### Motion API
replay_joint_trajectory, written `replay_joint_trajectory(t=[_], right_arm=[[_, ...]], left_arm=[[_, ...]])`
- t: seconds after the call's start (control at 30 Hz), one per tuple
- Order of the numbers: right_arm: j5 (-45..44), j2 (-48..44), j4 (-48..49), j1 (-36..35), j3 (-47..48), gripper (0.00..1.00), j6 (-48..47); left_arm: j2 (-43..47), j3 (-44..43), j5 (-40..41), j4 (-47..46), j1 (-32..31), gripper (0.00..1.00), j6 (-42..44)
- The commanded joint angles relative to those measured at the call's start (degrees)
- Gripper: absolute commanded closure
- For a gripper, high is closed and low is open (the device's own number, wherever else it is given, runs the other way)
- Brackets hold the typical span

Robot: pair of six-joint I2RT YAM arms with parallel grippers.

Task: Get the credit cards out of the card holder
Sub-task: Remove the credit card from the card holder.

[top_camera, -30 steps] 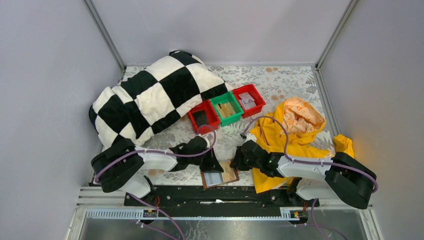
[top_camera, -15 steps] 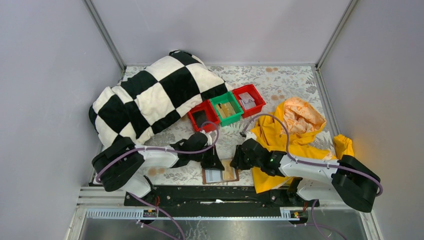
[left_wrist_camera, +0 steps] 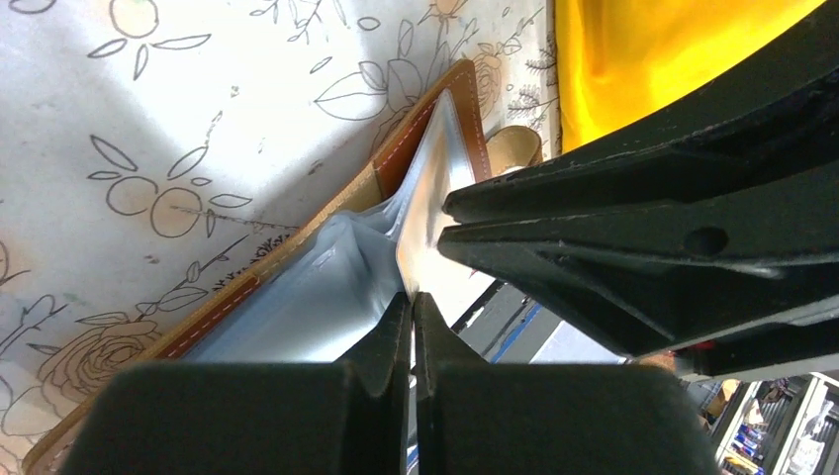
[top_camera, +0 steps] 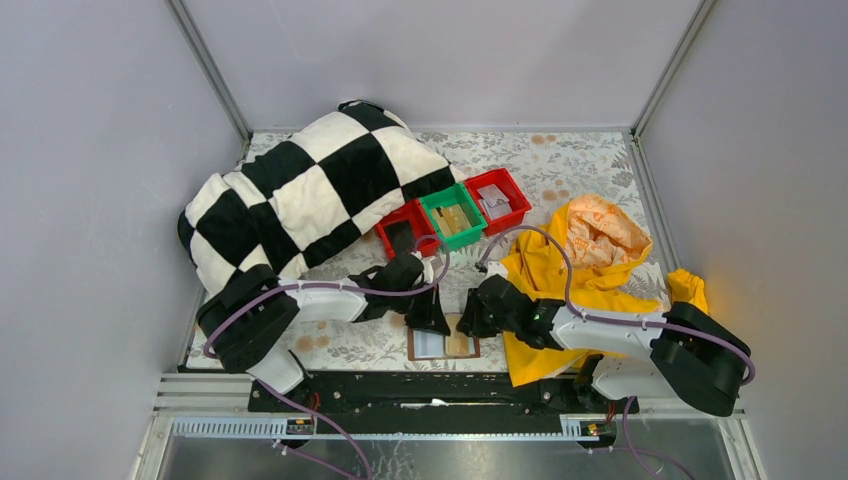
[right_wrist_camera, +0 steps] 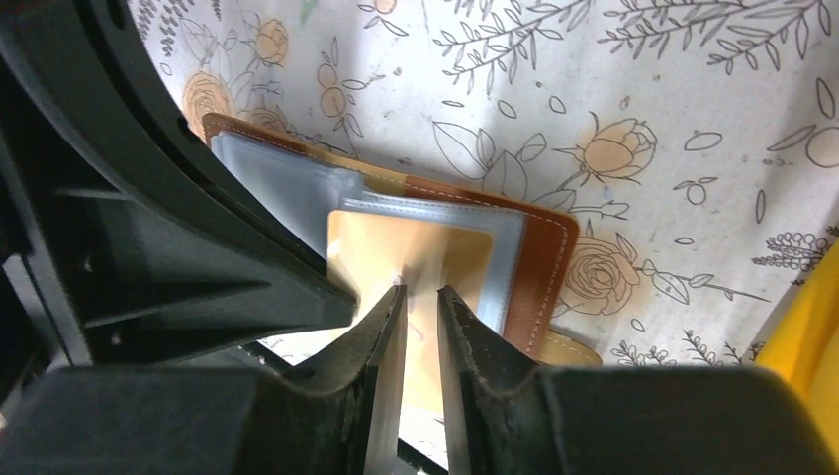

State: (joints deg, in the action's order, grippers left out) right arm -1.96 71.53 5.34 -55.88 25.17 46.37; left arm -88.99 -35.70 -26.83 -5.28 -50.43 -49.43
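The brown card holder (top_camera: 428, 345) lies open by the table's front edge, its pale grey pockets facing up. My left gripper (top_camera: 432, 318) is shut on the thin grey pocket sleeve (left_wrist_camera: 435, 198) and holds it up off the brown cover (left_wrist_camera: 416, 129). A tan credit card (right_wrist_camera: 425, 247) shows behind the grey-framed pocket on the right half (right_wrist_camera: 549, 247). My right gripper (right_wrist_camera: 420, 289) stands over that card's middle. Its jaws are a narrow gap apart and the tips are at the card's surface. In the top view the right gripper (top_camera: 472, 318) is just right of the left one.
Three small bins stand in a row behind: red (top_camera: 407, 235), green (top_camera: 453, 217), red (top_camera: 497, 200), with flat items inside. A black-and-white checkered blanket (top_camera: 300, 200) fills the back left. A yellow garment (top_camera: 580, 265) lies right, beside the right arm.
My left gripper has moved slightly away from the front edge, closing fully on the wallet's grey sleeve. The right gripper has barely moved over the wallet.
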Motion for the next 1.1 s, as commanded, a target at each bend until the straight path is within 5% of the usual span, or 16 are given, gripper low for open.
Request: replay_joint_trajectory(t=[0.0,0.53,0.77,0.97,1.07], right_arm=[[-1.78,0.48,0.37,-0.51,-2.12,0.75,0.9],[-5.48,3.88,-7.42,-0.53,-1.56,0.86,3.92],[-4.0,4.45,-5.88,-0.49,-2.54,0.86,4.51],[-3.62,4.85,-3.95,-0.48,-2.35,0.86,4.52],[-3.54,4.93,-3.94,-0.47,-2.23,0.86,4.51]], left_arm=[[1.07,1.56,-1.07,-0.47,0.28,1.0,1.66],[3.74,6.43,-2.98,-5.64,2.13,1.0,-2.35],[5.0,11.16,-5.12,-14.81,2.5,0.88,-7.1],[4.71,13.8,-4.13,-20.19,2.45,1.0,-11.13],[5.59,14.02,-3.5,-19.98,2.45,0.85,-11.4]])
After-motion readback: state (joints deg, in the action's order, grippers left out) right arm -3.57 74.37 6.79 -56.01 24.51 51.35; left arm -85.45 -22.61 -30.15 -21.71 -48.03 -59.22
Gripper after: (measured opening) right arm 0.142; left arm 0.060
